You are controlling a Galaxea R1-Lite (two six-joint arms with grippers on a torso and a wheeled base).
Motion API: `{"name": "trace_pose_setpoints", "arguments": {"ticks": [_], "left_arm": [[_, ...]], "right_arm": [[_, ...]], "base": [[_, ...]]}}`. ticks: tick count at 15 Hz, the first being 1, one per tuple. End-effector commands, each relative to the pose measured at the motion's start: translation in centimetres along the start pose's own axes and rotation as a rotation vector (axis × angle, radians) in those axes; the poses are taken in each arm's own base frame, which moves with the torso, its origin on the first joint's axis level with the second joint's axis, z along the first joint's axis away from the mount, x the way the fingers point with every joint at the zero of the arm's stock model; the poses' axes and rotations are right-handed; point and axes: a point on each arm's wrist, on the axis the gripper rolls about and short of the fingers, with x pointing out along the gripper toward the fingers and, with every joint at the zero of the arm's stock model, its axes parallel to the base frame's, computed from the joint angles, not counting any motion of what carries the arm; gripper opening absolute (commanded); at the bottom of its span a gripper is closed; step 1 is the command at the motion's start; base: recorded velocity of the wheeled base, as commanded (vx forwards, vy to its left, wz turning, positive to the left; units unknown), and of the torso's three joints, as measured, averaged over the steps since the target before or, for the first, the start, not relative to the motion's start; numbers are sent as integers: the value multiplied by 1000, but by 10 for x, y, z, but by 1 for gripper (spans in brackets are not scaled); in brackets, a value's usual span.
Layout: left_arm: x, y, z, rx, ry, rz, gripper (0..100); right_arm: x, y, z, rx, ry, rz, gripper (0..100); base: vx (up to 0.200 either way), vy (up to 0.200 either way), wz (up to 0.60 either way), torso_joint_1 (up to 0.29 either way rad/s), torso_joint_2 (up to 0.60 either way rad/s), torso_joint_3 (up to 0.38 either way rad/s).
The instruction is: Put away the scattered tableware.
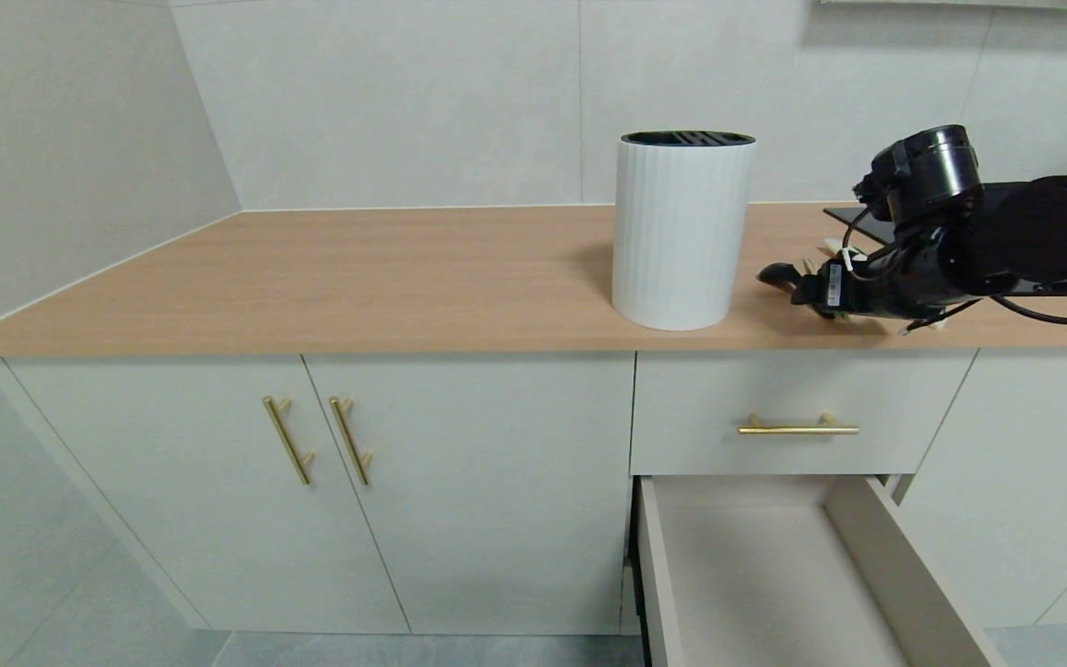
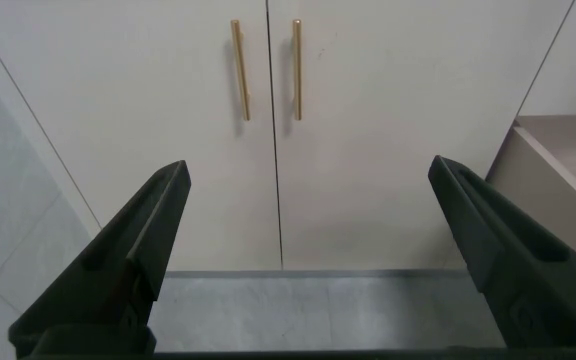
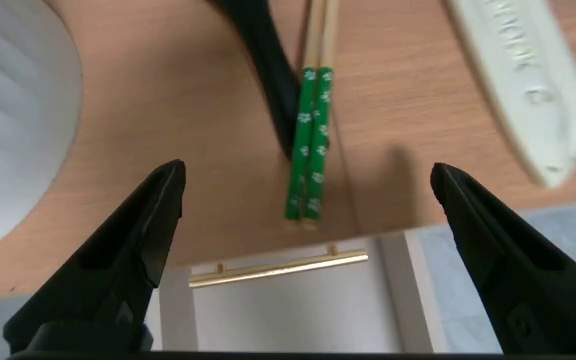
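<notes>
Hovering above the right end of the light wooden desk (image 1: 357, 278), the right gripper (image 3: 306, 172) has its jaws spread wide and grips nothing; beneath it, near the desk's front edge, lies a pair of bamboo chopsticks with green patterned ends (image 3: 309, 140), the two sticks side by side and touching; a black utensil handle (image 3: 268, 70) lies against the chopsticks on one side; a flat cream-white plastic utensil (image 3: 523, 90) lies on the other side, apart from them; a white ribbed cylindrical holder with a black slotted top (image 1: 677, 232) stands upright on the desk, just beside the right gripper, on the robot's left of it; below the desk, a closed pale drawer front with a horizontal brass bar handle (image 1: 700, 417) sits above a pale lower drawer (image 1: 659, 574) that is pulled open; the left gripper (image 2: 308, 168) is low, facing two pale cabinet doors with vertical brass handles (image 2: 388, 150), its jaws likewise wide apart and holding nothing.
</notes>
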Motion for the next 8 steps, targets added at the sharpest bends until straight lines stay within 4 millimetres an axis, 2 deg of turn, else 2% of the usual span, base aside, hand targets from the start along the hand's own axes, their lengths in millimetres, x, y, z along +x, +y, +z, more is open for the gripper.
{"name": "trace_pose_setpoints", "arguments": {"ticks": [1,2,3,8], "left_arm": [[0,0,0,0,2,2,100],[0,0,0,0,0,1,100],[0,0,0,0,2,1,100],[0,0,0,0,0,1,100]], "right_arm": [[9,2,-4,-8,18,-5,100],[11,3,-6,-11,25,-7,100],[13,3,-6,-11,25,-7,0],[9,2,-4,-7,19,-6,0]], "base": [[0,0,0,0,0,0],[0,0,0,0,0,0],[0,0,0,0,0,0],[0,0,0,0,0,0]]}}
